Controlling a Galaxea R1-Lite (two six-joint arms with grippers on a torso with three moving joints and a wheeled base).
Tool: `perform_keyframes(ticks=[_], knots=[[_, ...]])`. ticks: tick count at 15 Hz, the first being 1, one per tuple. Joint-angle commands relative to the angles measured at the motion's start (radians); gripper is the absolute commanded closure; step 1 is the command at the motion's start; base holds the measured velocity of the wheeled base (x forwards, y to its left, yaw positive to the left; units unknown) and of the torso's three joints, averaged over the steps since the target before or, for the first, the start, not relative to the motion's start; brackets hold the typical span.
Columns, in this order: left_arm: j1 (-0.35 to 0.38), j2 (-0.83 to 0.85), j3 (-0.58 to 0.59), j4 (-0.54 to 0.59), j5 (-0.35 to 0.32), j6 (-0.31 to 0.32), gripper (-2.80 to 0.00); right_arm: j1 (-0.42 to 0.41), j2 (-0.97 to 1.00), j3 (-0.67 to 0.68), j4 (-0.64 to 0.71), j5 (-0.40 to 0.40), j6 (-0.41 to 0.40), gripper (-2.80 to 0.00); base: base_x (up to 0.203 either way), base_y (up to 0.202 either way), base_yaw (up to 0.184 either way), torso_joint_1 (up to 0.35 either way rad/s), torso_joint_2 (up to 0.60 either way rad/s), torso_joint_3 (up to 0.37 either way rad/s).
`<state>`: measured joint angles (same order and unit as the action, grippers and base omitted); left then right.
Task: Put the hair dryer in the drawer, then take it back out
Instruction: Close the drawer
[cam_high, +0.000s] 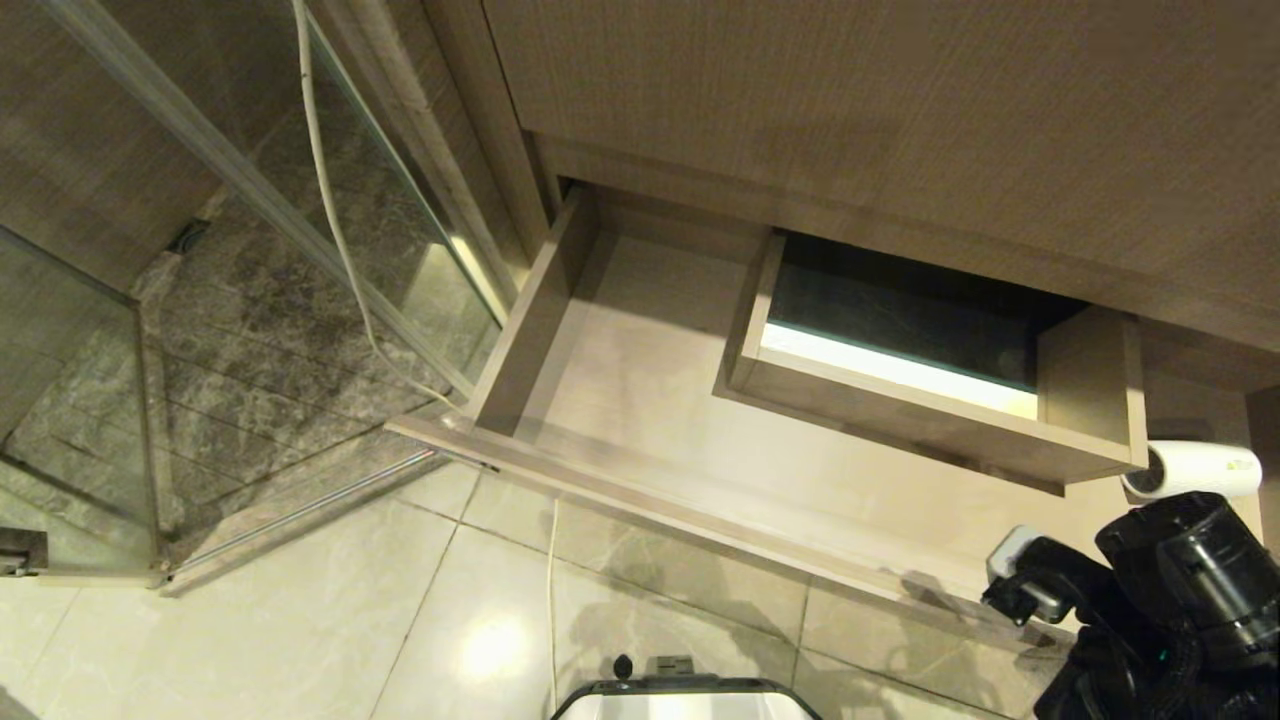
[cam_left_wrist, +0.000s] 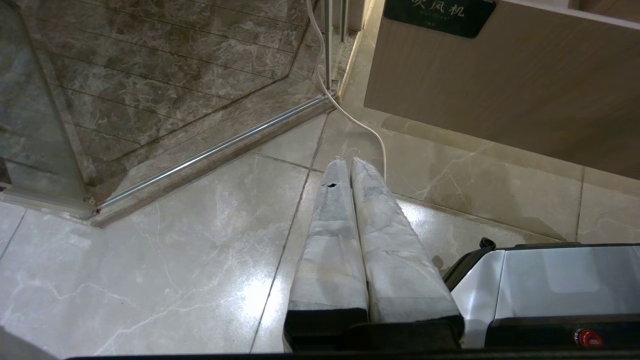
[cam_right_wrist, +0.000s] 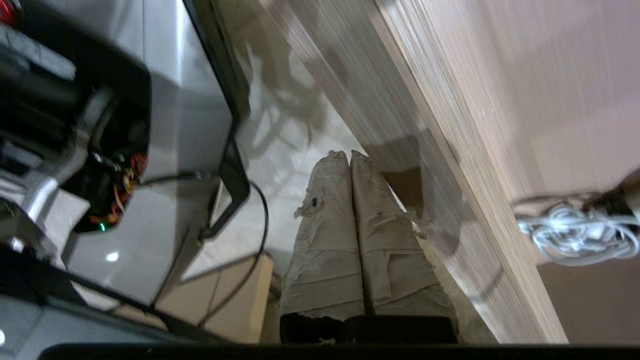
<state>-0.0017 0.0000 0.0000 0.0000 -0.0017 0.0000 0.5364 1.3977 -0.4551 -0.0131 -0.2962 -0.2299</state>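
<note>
- Pale glossy marble floor tiles (cam_high: 300, 620) are meeting a glass shower door (cam_high: 90, 400) at left.
- One wide shallow light wood-grain drawer (cam_high: 620, 400) is standing open.
- One small white hair dryer (cam_high: 1195, 470) is lying in its right end.
- Left hand (cam_left_wrist: 350, 167) and right hand (cam_right_wrist: 349, 160) are both pinched closed, holding nothing.

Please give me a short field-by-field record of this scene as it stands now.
drawer: pulled open
hair dryer: lying in the drawer's right end, bundled cord beside it
right gripper: shut, empty, outside the drawer front
left gripper: shut, empty, parked low over the floor tiles
</note>
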Motion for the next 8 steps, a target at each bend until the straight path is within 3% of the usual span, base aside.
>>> perform_keyframes(ticks=[1, 6, 8], knots=[[0.000, 0.000, 0.001, 0.000, 0.000, 0.000, 0.00, -0.006, 0.029, -0.022, -0.042, -0.006, -0.002, 0.00, 0.000, 0.000, 0.000, 0.000, 0.00, 0.000], [0.000, 0.000, 0.001, 0.000, 0.000, 0.000, 0.00, -0.035, 0.029, -0.050, -0.162, -0.007, -0.002, 0.00, 0.000, 0.000, 0.000, 0.000, 0.00, 0.000], [-0.001, 0.000, 0.001, 0.000, 0.000, 0.000, 0.00, -0.079, 0.048, -0.088, -0.284, -0.006, -0.021, 0.00, 0.000, 0.000, 0.000, 0.000, 0.00, 0.000]])
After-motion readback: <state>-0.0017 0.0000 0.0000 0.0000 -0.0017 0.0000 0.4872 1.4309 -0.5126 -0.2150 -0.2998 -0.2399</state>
